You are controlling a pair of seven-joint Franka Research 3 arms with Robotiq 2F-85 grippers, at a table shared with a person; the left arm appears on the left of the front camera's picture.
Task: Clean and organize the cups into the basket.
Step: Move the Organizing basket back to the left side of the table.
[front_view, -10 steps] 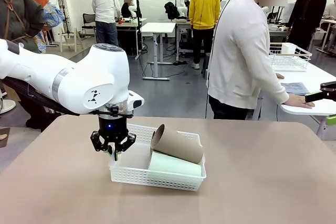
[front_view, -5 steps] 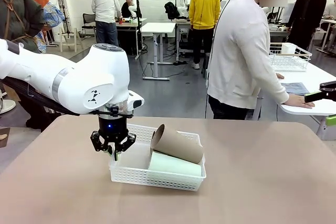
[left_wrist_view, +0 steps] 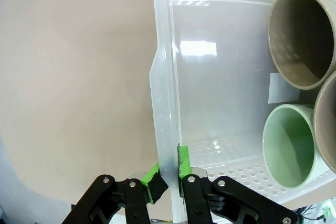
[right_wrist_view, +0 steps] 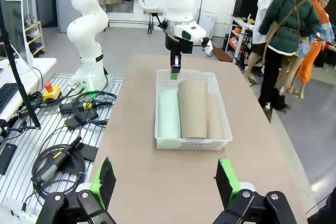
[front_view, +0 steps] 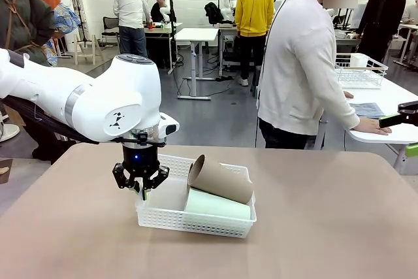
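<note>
The white lattice basket (front_view: pixel 171 212) lies on the tan table, its long side running left to right. My left gripper (front_view: pixel 140 189) reaches straight down at the basket's left end, shut on that end wall. In the left wrist view, the green pads (left_wrist_view: pixel 156 180) of my left gripper (left_wrist_view: pixel 169 174) pinch the basket's rim (left_wrist_view: pixel 163 103). Inside, a mint green cup (front_view: pixel 219 204) lies on its side with a tan-brown cup (front_view: pixel 220 179) tilted on top. Another brown cup (right_wrist_view: pixel 213 116) lies beside them. My right gripper (right_wrist_view: pixel 166 182) hangs open and apart, above the table's near end in the right wrist view.
A person in a white top (front_view: pixel 300 70) stands at the far side, turned right, with a hand on the neighbouring table, which holds a white wire basket (front_view: pixel 359 71). Bare tabletop (front_view: pixel 326 227) stretches right of the lattice basket. Cables and a metal floor plate (right_wrist_view: pixel 52 145) lie beside the table.
</note>
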